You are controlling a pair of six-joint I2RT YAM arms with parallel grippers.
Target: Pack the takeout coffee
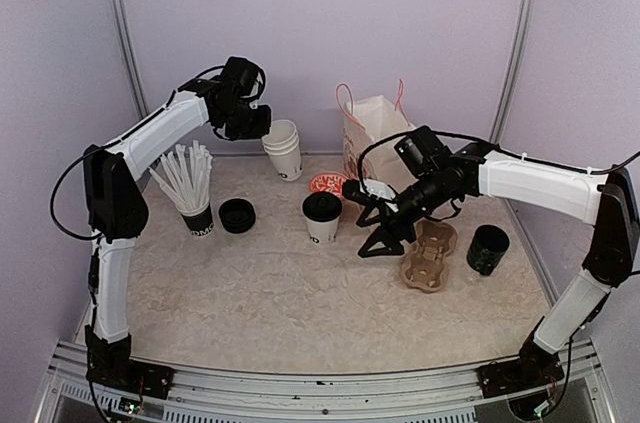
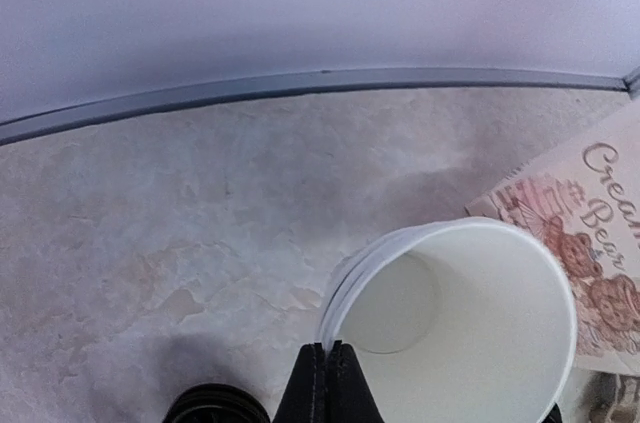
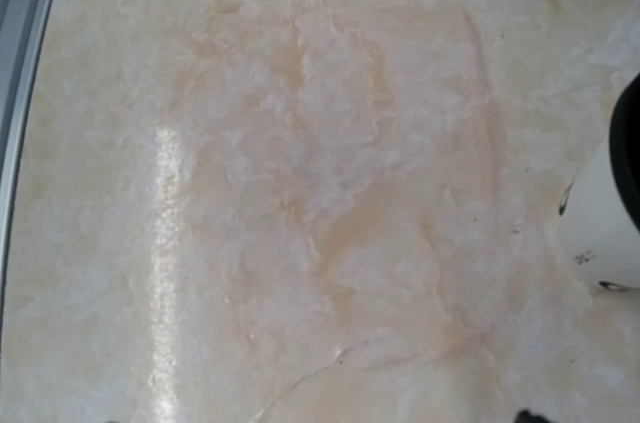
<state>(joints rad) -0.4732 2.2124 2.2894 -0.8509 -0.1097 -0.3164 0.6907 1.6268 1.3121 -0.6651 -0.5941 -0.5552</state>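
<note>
Top external view: we note one lidded white cup (image 1: 322, 218) upright on the desk (image 1: 270, 293), near its middle. The right jaws hang wide and empty just right of it, beside the cardboard carrier (image 1: 428, 255). Farther back is a stack of open white cups (image 1: 284, 149). The left jaws are pressed together at its rim; whether they pinch the wall we cannot tell.

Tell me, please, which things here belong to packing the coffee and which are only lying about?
Belong to the job: lidded white cup; stack of open white cups; black lid; probably cardboard carrier and paper bag.
Just lying about, it seems: cup of straws; black pot; red round item.
</note>
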